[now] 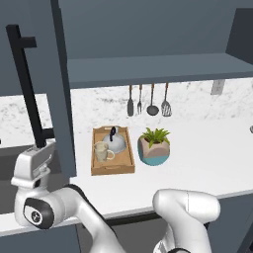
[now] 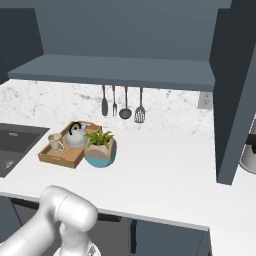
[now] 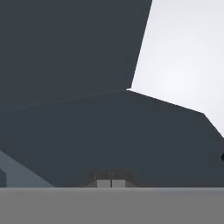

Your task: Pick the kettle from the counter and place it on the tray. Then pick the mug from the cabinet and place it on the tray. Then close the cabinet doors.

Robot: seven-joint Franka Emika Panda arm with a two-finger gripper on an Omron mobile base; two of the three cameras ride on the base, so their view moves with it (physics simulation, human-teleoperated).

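We saw both cabinet doors standing open. The left door (image 1: pixel 57 89) swung out edge-on toward us, its long black bar handle (image 1: pixel 29 84) running down just above the gripper (image 1: pixel 39 155), and it stood between the gripper and the tray side of the counter (image 1: pixel 197 158). The right door (image 2: pixel 235 95) hung out over the far end of the worktop, with a silver-grey appliance (image 2: pixel 248 152) peeking from behind it.

Along the marble backsplash we had four utensils (image 2: pixel 122 102) hanging in a row, and a wall outlet (image 2: pixel 204 100) off to the side. The dark sink (image 2: pixel 15 145) sat inset at the left of the right base view. A pink-and-teal plant pot (image 1: pixel 154 147) with a spiky green plant sat just beside the tray, on the side away from the sink.

On to the containers. The wooden tray (image 1: pixel 112 169) lay flat on the counter, and it held both items: the kettle (image 1: pixel 114 142) at the far end, black handle arched up, and the mug (image 1: pixel 102 152) just in front of it, close enough that we could not say whether they touched. The cabinet (image 2: pixel 115 70) shelf above showed as a flat slate-blue slab.

In the hand view, the fingertips (image 3: pixel 103 183) sat pressed together, clenched on nothing, facing a dark door panel.
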